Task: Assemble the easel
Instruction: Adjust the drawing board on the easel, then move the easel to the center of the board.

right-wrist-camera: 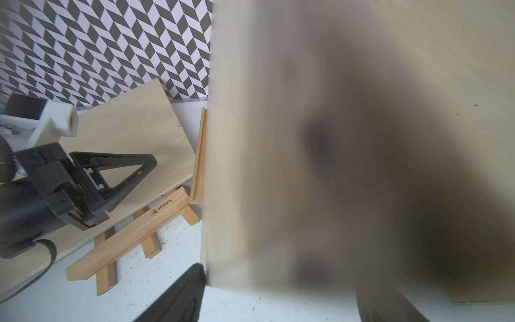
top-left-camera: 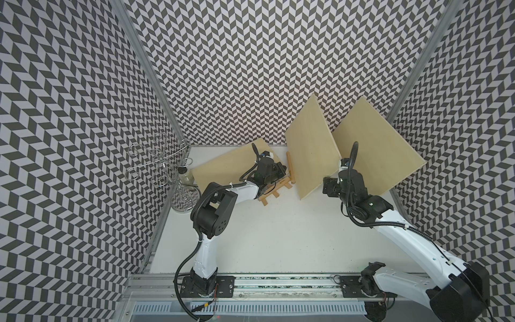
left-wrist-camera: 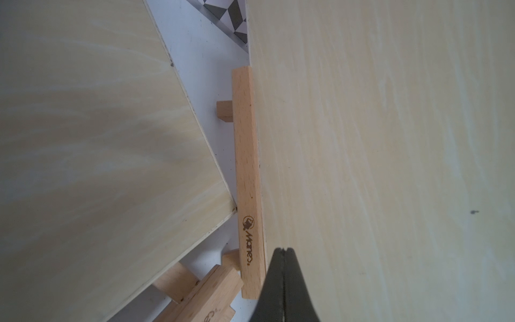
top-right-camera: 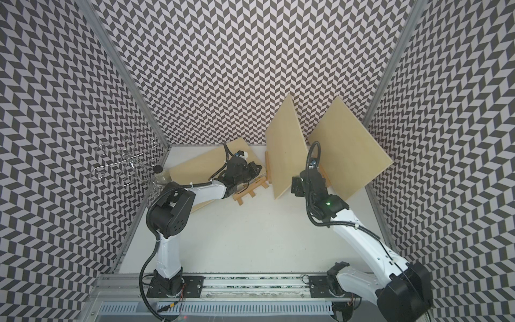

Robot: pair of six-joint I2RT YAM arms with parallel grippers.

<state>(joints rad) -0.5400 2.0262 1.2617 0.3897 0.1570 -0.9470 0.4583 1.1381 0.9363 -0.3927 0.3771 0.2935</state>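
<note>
The easel ledge (left-wrist-camera: 246,167) runs tight along the foot of the standing middle board (top-left-camera: 312,150), near the back of the counter (top-left-camera: 278,237). The left tool (left-wrist-camera: 284,250), pressed together, sits at the ledge's near end. The right tool (top-left-camera: 328,186), jaws apart, is at that board's near corner. Open white counter lies in front, and chevron walls (top-left-camera: 250,69) close in behind.

- Plywood panel (top-left-camera: 312,150): pale wood, matt, faintly grained.
- Ledge bar (left-wrist-camera: 248,178): smooth warm wood, logo burnt in.
- Wire rack (top-left-camera: 185,199): shiny metal.
- Tabletop (top-left-camera: 278,237): matt white, speckled.
</note>
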